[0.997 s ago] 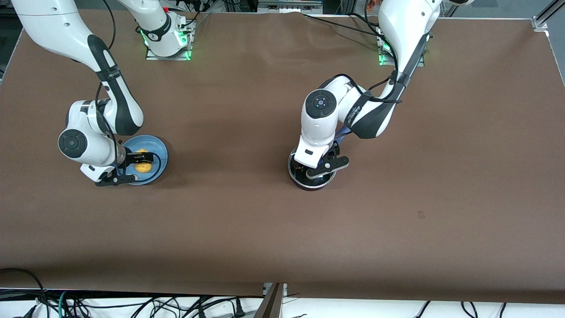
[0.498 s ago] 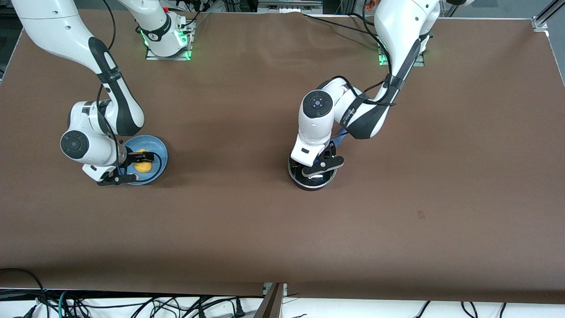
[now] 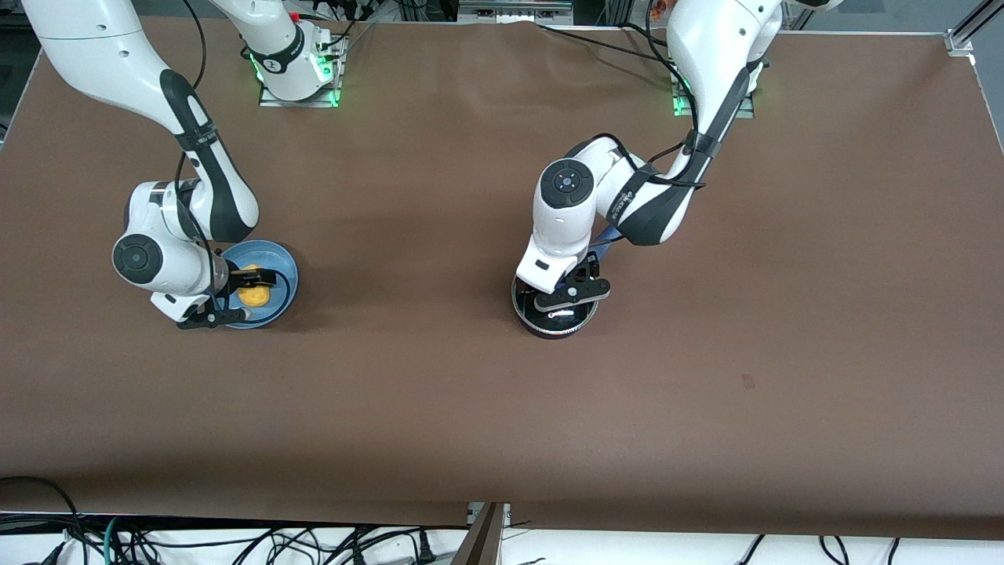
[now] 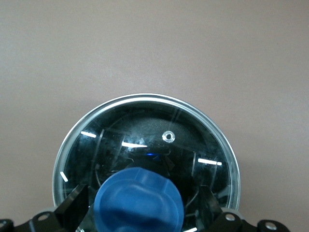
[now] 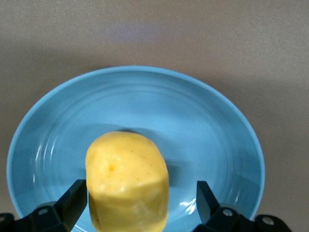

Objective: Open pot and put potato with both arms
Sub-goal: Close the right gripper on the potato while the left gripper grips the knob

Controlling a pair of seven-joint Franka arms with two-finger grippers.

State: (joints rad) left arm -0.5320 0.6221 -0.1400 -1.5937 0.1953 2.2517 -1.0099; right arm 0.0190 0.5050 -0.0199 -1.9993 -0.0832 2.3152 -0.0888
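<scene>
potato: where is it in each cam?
Front view: potato on the blue plate, toward the right arm's end of the table, between the right end effector fingers.
Right wrist view: potato on the plate.
Left wrist view: not in it.
Shared landmark: the blue plate.

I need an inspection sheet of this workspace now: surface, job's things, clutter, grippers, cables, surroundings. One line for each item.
Surface: brown table, one small dark mark toward the left arm's end.
Job's things: pot near the table's middle, glass lid on it, blue knob up; potato lying on the blue plate toward the right arm's end.
Clutter: nothing seen.
Grippers: left gripper open, low over the lid, a finger on each side of the knob, apart from it; right gripper open, low over the plate, straddling the potato, not closed on it.
Cables: cables run along both arms; loose cables below the table's near edge.
Surroundings: two arm bases with green lights; metal frame at one corner.
</scene>
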